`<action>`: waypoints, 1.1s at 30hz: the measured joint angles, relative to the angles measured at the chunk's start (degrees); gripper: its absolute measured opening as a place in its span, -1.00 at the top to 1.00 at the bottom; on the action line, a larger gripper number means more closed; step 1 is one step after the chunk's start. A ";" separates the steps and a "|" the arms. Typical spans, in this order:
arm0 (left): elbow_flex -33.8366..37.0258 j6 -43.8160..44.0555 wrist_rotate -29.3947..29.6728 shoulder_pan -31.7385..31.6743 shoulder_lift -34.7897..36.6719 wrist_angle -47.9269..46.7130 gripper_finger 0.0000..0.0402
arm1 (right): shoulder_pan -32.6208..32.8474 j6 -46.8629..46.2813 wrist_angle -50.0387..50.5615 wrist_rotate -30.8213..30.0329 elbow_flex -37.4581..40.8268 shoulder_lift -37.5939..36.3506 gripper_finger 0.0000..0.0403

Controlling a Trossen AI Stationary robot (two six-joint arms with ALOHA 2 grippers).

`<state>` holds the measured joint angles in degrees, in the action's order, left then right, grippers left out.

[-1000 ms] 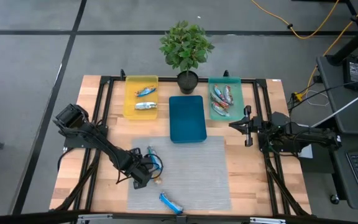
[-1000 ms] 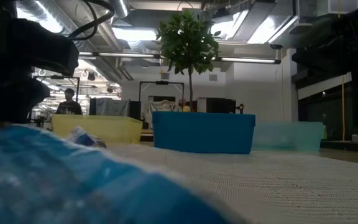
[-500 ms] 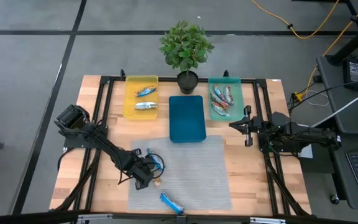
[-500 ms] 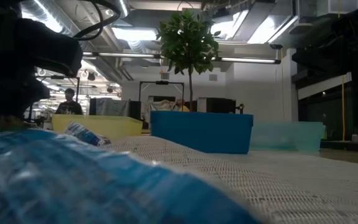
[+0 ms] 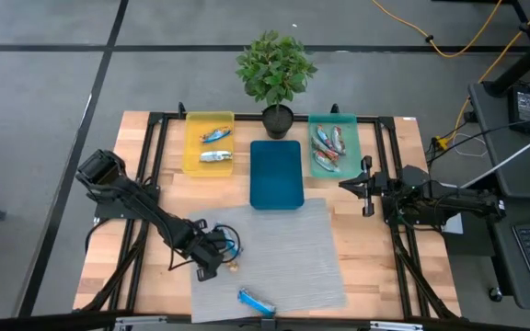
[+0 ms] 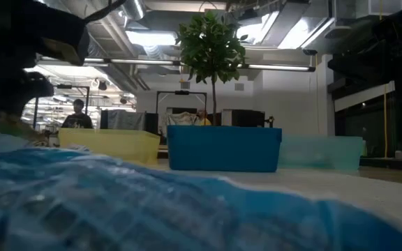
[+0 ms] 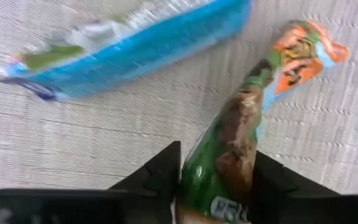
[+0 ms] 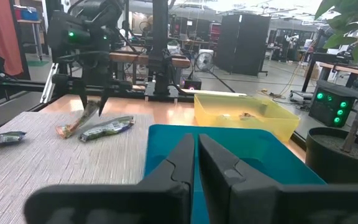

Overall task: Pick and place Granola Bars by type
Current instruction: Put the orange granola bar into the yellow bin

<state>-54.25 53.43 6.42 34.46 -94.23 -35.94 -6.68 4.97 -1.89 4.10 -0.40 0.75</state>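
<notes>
Left hand [image 5: 225,260] clenching one end of an orange-green granola bar [image 7: 247,130] over the grey mat [image 5: 283,248], around 8 o'clock on the bench [image 5: 375,276]. Blue bar [image 7: 129,46] lying just beside it, another blue one [image 5: 254,300] sitting at 6 o'clock. Right hand [image 5: 346,185] idling at 3 o'clock, fingers pressed together, holding nothing.

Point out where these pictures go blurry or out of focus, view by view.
Low view: a bright blue bar right at the lens is a soft smear across the lower picture, while the blue tray behind is crisp. Left wrist view: the bar held by the left gripper is blurred. High view: sharp throughout.
</notes>
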 joint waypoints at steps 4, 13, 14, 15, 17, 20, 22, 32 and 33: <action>-0.01 -0.16 1.73 0.00 0.47 -0.32 0.17 | 0.00 0.00 -0.01 0.00 0.00 -0.01 0.88; -0.03 -1.33 2.05 0.00 0.54 1.41 -0.12 | -0.02 0.00 0.00 0.00 0.00 0.00 0.88; -0.05 -1.89 2.26 0.00 0.54 2.20 -0.13 | -0.01 0.00 0.00 -0.02 0.00 -0.01 0.88; -0.08 -2.25 2.81 0.00 0.54 2.82 -0.13 | -0.02 0.00 0.00 -0.01 0.00 -0.01 0.88; -0.10 -2.93 3.41 0.00 0.54 3.82 -0.13 | -0.02 0.00 0.00 -0.01 0.00 -0.02 0.88; -0.09 -3.21 3.57 0.00 0.54 4.28 -0.13 | -0.02 0.00 -0.02 0.00 0.00 0.00 0.88; 0.12 -3.18 3.30 0.01 0.31 4.37 -0.13 | -0.02 0.00 -0.01 -0.02 0.00 -0.01 0.88; 0.45 -3.16 2.29 0.48 -1.41 3.77 -0.12 | -0.02 0.00 0.00 -0.01 0.00 -0.02 0.88; 0.45 -3.05 2.29 0.48 -1.41 3.67 -0.12 | -0.02 0.00 -0.02 0.00 0.00 0.00 0.88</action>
<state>-53.80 50.38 8.71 34.94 -95.64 -32.26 -6.70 4.97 -1.91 4.10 -0.40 0.75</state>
